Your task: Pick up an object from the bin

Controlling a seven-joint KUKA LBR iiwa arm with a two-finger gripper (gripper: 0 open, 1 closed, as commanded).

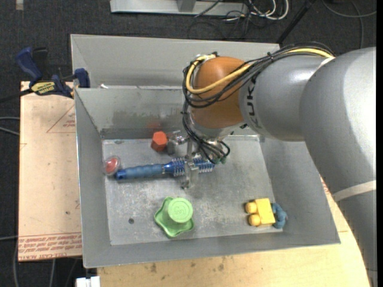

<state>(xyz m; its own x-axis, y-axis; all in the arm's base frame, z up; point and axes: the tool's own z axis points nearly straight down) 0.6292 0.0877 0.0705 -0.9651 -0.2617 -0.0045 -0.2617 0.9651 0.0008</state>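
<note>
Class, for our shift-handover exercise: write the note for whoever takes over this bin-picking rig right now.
Hand: low in the middle of the bin, over the bristle end of the blue brush; its grip cannot be told.
Things: the brush lies across the floor, handle leftward; orange block behind it near the back wall; small pink-red thing by the handle's tip; green round cap in front; yellow block front right, blue piece beside it.
Done: nothing appears lifted yet.
Left: grasp one thing, likely the brush, and lift it out.

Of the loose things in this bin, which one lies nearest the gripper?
The long blue brush across the bin's middle: the gripper is at its bristled end. The orange block, green cap and yellow block lie farther off.
</note>
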